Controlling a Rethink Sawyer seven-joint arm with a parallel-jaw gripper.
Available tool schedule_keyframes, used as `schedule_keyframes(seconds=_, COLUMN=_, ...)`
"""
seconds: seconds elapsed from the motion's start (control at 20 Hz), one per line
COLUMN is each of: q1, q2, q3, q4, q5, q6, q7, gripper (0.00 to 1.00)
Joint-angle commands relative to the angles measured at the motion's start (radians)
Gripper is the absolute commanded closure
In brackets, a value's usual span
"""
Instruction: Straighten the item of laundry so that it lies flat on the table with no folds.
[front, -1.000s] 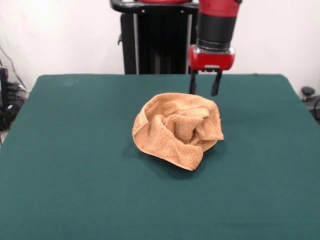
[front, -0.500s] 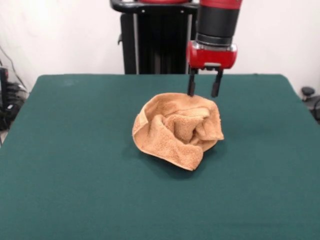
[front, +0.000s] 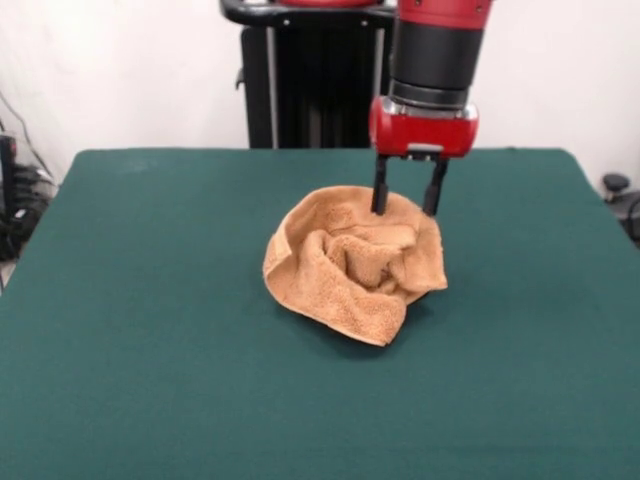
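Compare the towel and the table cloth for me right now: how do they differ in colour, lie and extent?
The towel is orange-tan; the table covering is dark green. The towel sits bunched in a crumpled heap with folds and a hollow in the middle, while the table covering lies smooth and flat. The towel takes up only a small patch near the centre; the table spreads far wider on all sides. Both are soft fabric surfaces. The open claw is at the towel's far edge.

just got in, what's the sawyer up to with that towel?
The arm's gripper is over the upper right part of a crumpled orange-tan towel lying in a heap near the middle of the green table. Its two fingers are spread apart with their tips at the cloth's top fold, not closed on it. The towel is bunched and folded over itself, so no flattening is done yet.
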Motion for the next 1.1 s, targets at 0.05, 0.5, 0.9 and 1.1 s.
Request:
schedule_keyframes(seconds=0.05, q1=-0.003, q2=0.092, q3=0.059, q4=-0.158, q5=0.046, q6=0.173, q7=0.123, gripper=0.0)
schedule_keyframes(seconds=0.5, q1=-0.034, q2=0.22, q3=0.103, q4=-0.189, q5=0.011, q6=0.006, q7=0.148, gripper=0.0)
schedule_keyframes(seconds=0.9, q1=-0.054, q2=0.328, q3=0.144, q4=-0.218, q5=-0.021, q6=-0.031, q7=0.114, gripper=0.0)
schedule_keyframes(seconds=1.1, q1=-0.073, q2=0.378, q3=0.171, q4=-0.236, q5=-0.031, q6=-0.042, q7=0.099, gripper=0.0)
